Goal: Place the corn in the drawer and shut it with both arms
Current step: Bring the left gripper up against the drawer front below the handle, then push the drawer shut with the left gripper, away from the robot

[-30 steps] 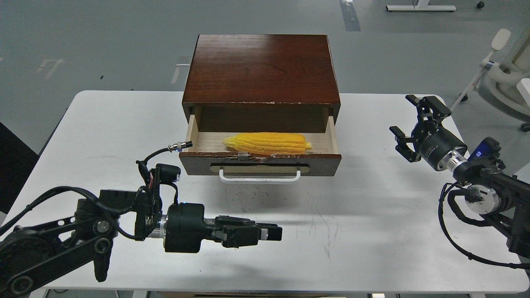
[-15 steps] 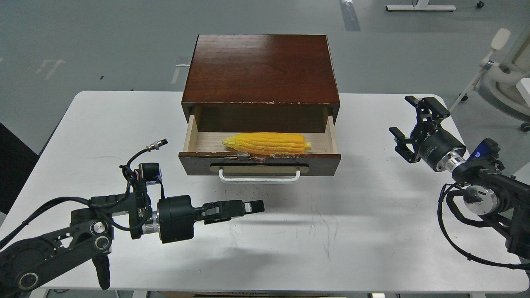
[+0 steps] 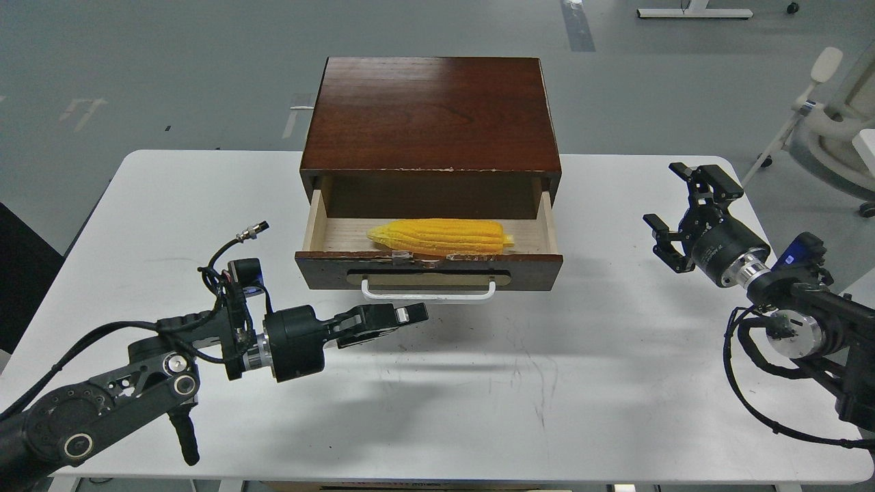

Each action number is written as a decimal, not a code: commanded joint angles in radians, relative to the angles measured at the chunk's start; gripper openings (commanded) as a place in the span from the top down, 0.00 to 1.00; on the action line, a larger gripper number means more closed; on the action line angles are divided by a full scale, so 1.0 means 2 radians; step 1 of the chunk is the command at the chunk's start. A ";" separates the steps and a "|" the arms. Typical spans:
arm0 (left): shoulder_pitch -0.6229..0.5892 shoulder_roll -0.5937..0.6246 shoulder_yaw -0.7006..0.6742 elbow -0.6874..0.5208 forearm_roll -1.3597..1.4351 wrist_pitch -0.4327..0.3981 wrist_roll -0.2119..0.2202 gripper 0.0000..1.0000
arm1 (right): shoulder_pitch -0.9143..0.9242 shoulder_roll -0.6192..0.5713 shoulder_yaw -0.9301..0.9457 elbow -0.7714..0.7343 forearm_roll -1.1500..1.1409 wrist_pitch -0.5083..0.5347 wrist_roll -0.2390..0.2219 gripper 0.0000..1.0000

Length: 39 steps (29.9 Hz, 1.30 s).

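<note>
Corn, one cob, in one open drawer; left claw closed, empty; right claw spread, empty.

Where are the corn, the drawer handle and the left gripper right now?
corn (image 3: 441, 236): head view, middle of the cob, lying in the open drawer.
drawer handle (image 3: 428, 296): head view, middle of the white bar.
left gripper (image 3: 409, 313): head view, tip of the closed fingers.

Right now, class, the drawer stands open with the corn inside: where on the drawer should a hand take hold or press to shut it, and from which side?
Use the white bar handle or the front panel of the drawer, coming from the near side. The bar runs level across the front, standing proud of it. The left hand sits just below it.
</note>
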 commanded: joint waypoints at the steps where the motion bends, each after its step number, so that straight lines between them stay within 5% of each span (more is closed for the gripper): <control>1: 0.000 -0.001 0.000 0.005 0.000 0.000 0.000 1.00 | -0.001 -0.001 0.000 0.000 0.000 0.000 0.000 0.04; 39: -0.053 -0.059 -0.030 0.128 -0.018 -0.004 0.000 1.00 | -0.017 -0.008 0.005 0.005 0.000 -0.001 0.000 0.04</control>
